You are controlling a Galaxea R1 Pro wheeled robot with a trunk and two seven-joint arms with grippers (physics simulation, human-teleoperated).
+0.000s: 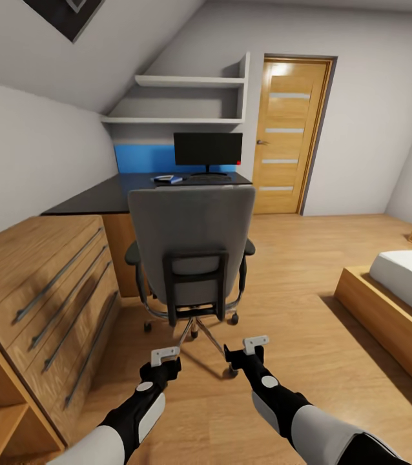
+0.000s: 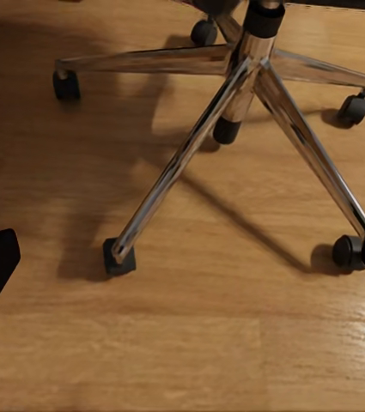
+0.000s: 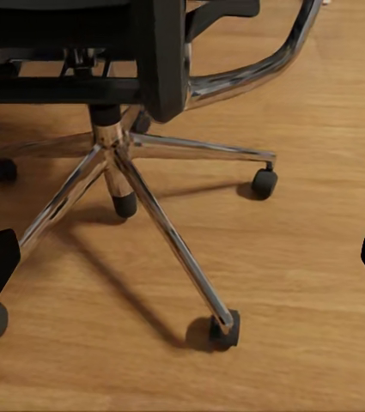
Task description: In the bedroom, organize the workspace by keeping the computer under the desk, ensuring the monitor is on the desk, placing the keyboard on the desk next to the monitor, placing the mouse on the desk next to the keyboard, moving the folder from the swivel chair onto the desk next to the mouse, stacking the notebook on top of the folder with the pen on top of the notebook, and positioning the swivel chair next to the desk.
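No readable text, labels, brands or numbers in any view. Monitor (image 1: 207,150) screen is blank black; the small red mark at its lower right corner is too small to read. Dark framed panel (image 1: 64,14) high on the sloped wall shows no legible characters. The item (image 1: 168,179) on the table in front of the monitor is too small to make out any print. Chair (image 1: 192,244) back and base carry no visible logo.
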